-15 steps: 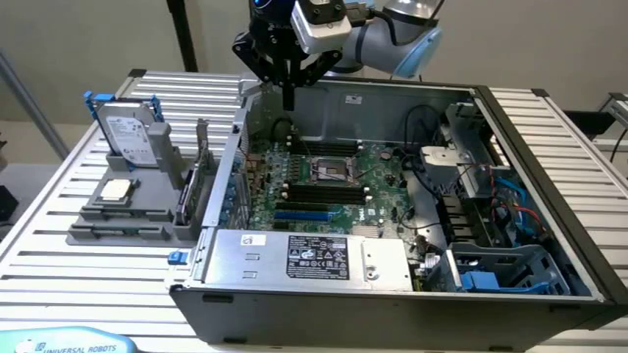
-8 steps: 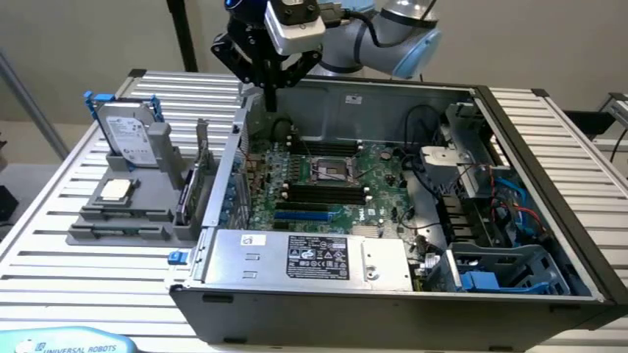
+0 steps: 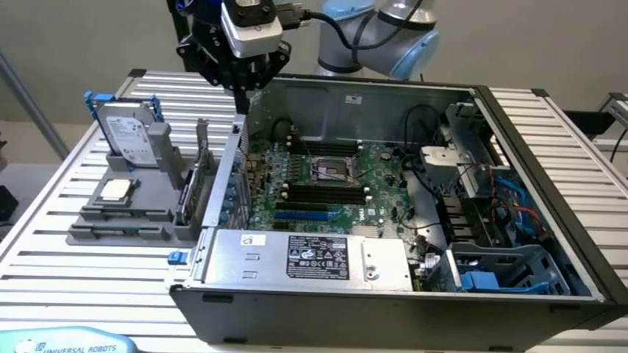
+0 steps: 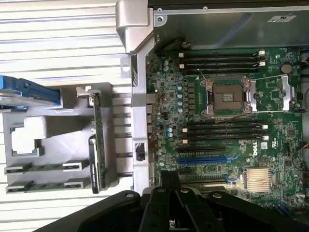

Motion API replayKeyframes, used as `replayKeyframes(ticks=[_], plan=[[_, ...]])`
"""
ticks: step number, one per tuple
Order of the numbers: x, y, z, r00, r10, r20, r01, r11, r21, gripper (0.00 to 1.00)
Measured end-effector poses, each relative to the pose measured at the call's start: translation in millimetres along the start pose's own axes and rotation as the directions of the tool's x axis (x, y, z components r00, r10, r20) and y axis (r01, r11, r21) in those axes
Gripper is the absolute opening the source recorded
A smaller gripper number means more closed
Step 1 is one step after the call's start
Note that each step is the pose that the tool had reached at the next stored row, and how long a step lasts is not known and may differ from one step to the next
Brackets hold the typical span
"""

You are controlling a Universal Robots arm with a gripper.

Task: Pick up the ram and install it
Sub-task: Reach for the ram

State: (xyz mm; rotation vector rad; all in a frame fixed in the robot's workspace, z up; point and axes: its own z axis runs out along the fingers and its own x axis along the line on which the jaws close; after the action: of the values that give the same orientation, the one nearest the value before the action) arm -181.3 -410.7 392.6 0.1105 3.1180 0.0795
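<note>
Above the rear corner of the open dark-grey metal computer case (image 3: 393, 309), toward the exterior view's left, hangs the black pincer (image 3: 240, 77); how wide it stands I cannot tell, and nothing shows in it; a grey plastic holder (image 3: 128, 220) sits on the slatted metal bench (image 3: 59, 191). Seen from the wrist, the long, narrow green ram stick (image 4: 41, 167) lies in that holder beside what looks like a twin; the motherboard's long black slots (image 4: 222, 130) seem empty; pickup and installation are both not yet done.
</note>
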Motion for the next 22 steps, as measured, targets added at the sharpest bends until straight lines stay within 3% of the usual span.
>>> replayKeyframes(ticks=[22], plan=[[98.6,-25.9,6.2,1.0000,0.000,0.0001,0.000,1.0000,-0.0001,0.11]])
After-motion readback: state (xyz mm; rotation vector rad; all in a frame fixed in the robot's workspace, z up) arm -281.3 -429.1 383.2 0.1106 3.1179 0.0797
